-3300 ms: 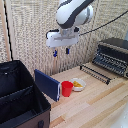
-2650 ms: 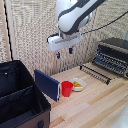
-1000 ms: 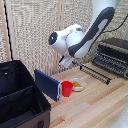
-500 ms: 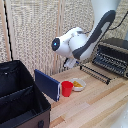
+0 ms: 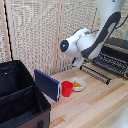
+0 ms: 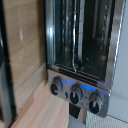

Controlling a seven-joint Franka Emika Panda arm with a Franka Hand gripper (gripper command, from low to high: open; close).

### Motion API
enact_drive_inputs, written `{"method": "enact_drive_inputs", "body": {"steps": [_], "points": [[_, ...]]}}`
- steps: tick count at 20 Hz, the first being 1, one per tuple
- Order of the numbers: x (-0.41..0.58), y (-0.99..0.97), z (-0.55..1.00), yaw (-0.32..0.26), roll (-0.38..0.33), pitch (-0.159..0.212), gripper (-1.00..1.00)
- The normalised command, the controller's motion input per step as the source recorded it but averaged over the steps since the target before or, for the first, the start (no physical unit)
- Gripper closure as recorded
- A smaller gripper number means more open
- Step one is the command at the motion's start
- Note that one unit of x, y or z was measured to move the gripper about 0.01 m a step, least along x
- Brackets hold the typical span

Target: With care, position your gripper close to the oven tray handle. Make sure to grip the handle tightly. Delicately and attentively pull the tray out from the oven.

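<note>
One red cup [image 5: 66, 88] beside white bowl [image 5: 77, 84]

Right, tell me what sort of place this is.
Probably a mock kitchen counter in a robot lab, not a real home. A toaster oven sits on a pale wooden table along with a red cup, a reed screen stands in for a wall, and a white robot arm reaches in.

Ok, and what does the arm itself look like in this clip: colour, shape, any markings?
The arm is glossy white with rounded, bulbous joint housings and dark grey to black bands along its side. One round joint cap carries a small blue ring mark. A loose black cable is visible. The gripper is not clearly distinguishable in the exterior view, and the wrist view shows only the oven, so its fingers cannot be described.
</note>
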Motion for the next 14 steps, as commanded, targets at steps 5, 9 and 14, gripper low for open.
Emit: {"method": "enact_drive_inputs", "body": {"steps": [5, 9, 14], "points": [[-0.009, -0.77, -0.14, -0.04, -0.055, -0.016, -1.0], [0.002, -0.75, -0.07, -0.096, 0.0, -0.021, -1.0], [0.05, -0.75, -0.03, -0.092, 0.003, 0.0, -1.0]]}}
